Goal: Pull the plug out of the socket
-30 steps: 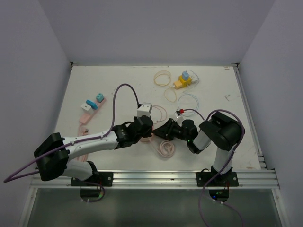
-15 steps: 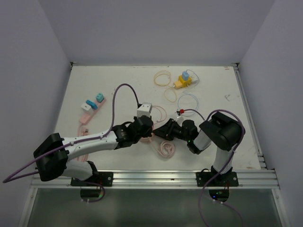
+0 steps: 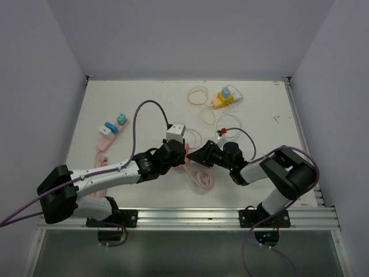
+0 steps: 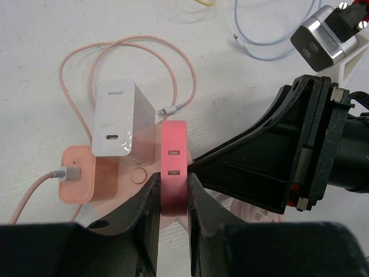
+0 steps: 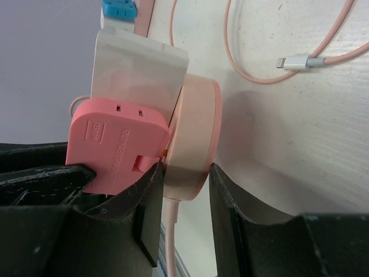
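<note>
Between left fingers (image 4: 145, 222), plug (image 4: 173, 167) lower end hidden; socket (image 4: 124, 180) part-covered

Shows only a sliver of pink plug (image 3: 187, 151) at overhead centre; buries part of the round socket (image 5: 195, 135) behind a finger (image 5: 149, 216), lower right-wrist frame.

White table (image 3: 115, 104) carries a yellow socket block (image 3: 218, 104), pink strip (image 3: 102, 141), pink cable coil (image 3: 203, 179).

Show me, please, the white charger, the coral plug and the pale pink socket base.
white charger (image 4: 115, 115), left wrist view, front face above its port
coral plug (image 4: 173, 163), left wrist view, slotted top face
pale pink socket base (image 5: 193, 138), right wrist view, rounded side wall
</note>
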Tool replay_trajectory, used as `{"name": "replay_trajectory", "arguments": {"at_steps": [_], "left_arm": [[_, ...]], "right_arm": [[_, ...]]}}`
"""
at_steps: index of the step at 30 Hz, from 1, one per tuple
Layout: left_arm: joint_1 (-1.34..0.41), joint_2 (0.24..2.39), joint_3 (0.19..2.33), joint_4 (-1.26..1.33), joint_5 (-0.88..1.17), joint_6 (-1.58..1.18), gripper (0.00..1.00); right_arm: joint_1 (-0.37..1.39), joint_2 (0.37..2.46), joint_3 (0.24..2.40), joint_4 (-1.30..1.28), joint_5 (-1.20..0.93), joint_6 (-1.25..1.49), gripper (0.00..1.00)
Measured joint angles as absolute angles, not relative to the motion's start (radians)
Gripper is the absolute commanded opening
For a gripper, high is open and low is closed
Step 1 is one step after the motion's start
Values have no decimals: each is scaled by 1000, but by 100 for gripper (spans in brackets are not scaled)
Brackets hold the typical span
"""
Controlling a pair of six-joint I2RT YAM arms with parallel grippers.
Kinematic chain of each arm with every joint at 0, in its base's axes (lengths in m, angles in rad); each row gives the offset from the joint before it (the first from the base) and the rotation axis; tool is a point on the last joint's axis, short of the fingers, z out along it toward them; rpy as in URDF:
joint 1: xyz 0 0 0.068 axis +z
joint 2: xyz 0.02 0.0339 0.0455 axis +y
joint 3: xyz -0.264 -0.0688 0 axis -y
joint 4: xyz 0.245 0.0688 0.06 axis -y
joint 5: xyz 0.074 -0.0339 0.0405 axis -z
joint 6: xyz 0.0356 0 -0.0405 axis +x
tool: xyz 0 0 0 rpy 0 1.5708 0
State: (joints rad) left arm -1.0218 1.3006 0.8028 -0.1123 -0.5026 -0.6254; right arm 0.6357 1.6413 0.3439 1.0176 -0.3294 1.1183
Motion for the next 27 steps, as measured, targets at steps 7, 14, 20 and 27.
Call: {"name": "replay_trajectory", "arguments": {"at_steps": [7, 14, 20, 27], "left_arm": [[-1022, 1280, 760, -49, -501, -606, 0], [-1022, 1189, 726, 111, -541, -586, 0], [-1021, 1105, 728, 242, -601, -583, 0], [-1017, 1093, 762, 148, -645, -583, 0]], "right_arm": [[641, 1588, 361, 906, -302, 1072, 0], [647, 1620, 346, 796, -271, 1033, 0], [645, 1620, 337, 801, -272, 1028, 0], [643, 1595, 332, 792, -271, 1002, 0]]}}
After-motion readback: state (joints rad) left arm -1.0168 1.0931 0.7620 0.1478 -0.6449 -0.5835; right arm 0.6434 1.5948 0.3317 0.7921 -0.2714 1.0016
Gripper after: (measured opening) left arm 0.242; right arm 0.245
